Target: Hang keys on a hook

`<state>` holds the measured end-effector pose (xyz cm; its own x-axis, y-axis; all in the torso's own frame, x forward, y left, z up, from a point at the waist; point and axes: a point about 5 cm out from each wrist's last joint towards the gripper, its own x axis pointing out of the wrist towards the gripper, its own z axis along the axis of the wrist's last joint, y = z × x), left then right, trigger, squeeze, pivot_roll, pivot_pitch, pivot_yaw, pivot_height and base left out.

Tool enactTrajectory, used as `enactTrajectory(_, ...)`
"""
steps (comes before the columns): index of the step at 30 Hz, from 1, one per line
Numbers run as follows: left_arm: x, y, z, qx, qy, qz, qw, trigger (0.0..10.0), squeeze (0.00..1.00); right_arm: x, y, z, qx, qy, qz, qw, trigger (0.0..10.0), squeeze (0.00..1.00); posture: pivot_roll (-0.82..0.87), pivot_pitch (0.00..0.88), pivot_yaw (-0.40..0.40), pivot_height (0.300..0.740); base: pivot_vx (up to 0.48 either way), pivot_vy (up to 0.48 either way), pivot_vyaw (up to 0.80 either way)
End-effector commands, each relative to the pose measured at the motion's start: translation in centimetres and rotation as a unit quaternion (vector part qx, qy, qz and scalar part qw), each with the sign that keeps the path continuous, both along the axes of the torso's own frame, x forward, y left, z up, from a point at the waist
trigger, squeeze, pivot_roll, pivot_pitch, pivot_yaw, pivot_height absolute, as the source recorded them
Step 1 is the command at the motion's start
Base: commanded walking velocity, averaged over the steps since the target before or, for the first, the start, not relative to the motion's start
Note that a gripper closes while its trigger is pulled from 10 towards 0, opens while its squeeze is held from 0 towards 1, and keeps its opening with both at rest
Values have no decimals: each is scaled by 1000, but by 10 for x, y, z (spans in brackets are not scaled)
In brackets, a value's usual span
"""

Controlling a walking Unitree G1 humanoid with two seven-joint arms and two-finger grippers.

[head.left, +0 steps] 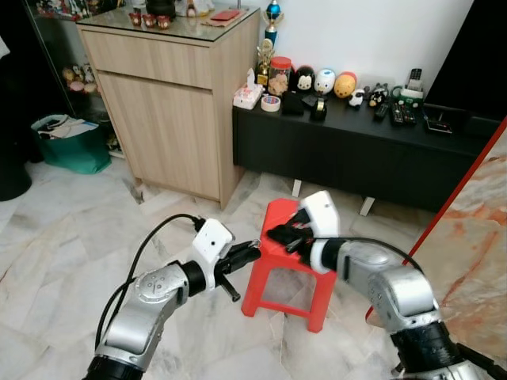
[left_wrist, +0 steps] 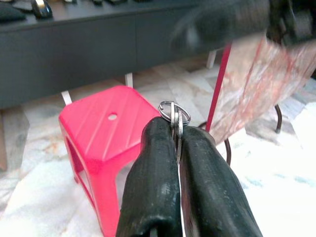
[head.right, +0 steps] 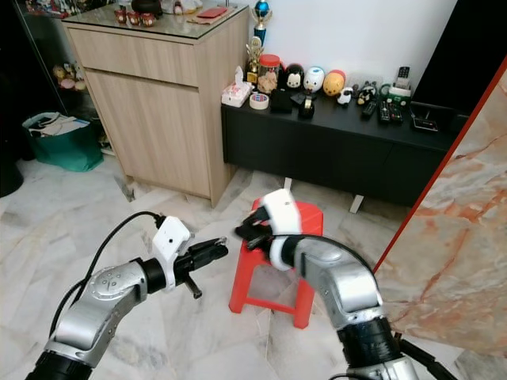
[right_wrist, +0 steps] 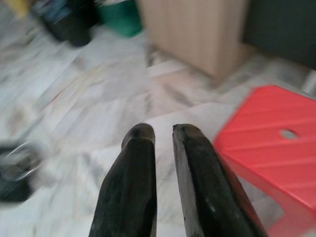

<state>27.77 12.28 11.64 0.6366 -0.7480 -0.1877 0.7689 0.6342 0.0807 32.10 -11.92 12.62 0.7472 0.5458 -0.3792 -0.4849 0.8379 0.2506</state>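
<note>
Two keys [left_wrist: 175, 116] in left gripper [left_wrist: 178, 143]

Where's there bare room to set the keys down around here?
The red stool top is bare beside the right pincer. Marble floor between the wooden cabinet and stool is open. The black console top is crowded.

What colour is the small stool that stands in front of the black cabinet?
The stool is bright red, with one small round hole in its seat; the left wrist view shows it best.
</note>
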Motion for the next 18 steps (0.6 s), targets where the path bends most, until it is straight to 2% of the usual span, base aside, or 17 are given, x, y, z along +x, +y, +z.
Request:
enactTrajectory(1, -3, 0, -1, 2, 2, -3, 1000, 0, 0, 7, -6, 5, 19, -8, -35, 999, 10000, 0, 56, 0, -54, 740, 0, 0, 0)
enactTrajectory(5, -8, 9, -12, 24, 18, 7, 1000, 0, 0, 15, -14, 6, 43, -2, -80, 996, 10000, 0, 55, 0, -53, 740, 0, 0, 0)
enactTrajectory(10, -11, 14, -18, 38, 23, 15, 999, 0, 0, 17, -17, -7, 34, 15, -97, 995, 10000, 0, 59, 0, -55, 740, 0, 0, 0)
enactTrajectory(13, -11, 15, -20, 41, 24, 22, 999, 0, 0, 14, -21, -25, 5, 34, -106, 994, 10000, 0, 63, 0, -58, 740, 0, 0, 0)
enactTrajectory(14, -11, 15, -20, 41, 24, 22, 999, 0, 0, 14, -21, -25, 5, 34, -106, 994, 10000, 0, 63, 0, -58, 740, 0, 0, 0)
enactTrajectory(18, -9, 16, -19, 44, 13, 33, 998, 0, 0, 6, -26, -52, -27, 63, -115, 991, 10000, 0, 67, 0, -58, 740, 0, 0, 0)
